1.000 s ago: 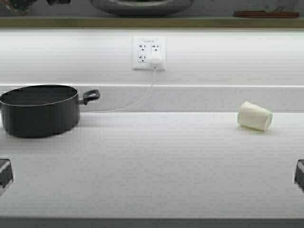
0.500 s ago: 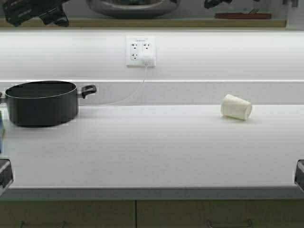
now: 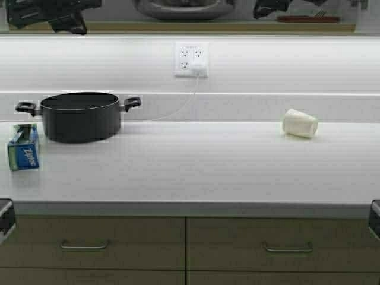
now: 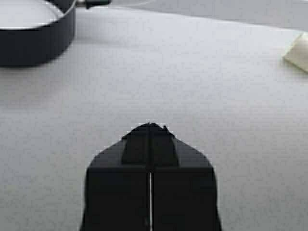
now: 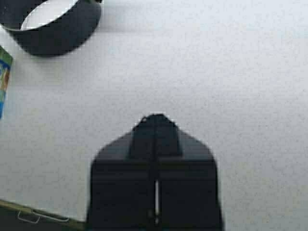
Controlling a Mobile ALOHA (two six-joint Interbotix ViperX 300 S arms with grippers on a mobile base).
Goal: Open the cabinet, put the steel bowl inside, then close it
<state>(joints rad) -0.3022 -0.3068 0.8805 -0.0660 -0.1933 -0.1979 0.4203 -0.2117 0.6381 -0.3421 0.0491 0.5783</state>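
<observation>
The steel bowl [image 3: 184, 8] sits on the cabinet's wood-edged shelf [image 3: 178, 27] at the top centre of the high view; only its lower part shows, and the cabinet doors are out of view. My left gripper [image 4: 150, 127] is shut and empty, high above the white counter. Its arm shows as a dark shape [image 3: 50, 16] left of the bowl, at shelf height. My right gripper [image 5: 156, 117] is also shut and empty above the counter. Its arm shows as a dark shape [image 3: 270, 8] right of the bowl.
A black two-handled pot [image 3: 80, 116] stands on the white counter [image 3: 190, 166] at the left, with a blue box [image 3: 24, 148] beside it. A white paper cup [image 3: 300, 123] lies on its side at the right. Base cabinet drawers [image 3: 190, 243] are below. A wall outlet [image 3: 191, 58] holds a plugged cable.
The robot has backed away from the counter: the drawers and the blue box have come into view. Both arms now show at the top beside the bowl.
</observation>
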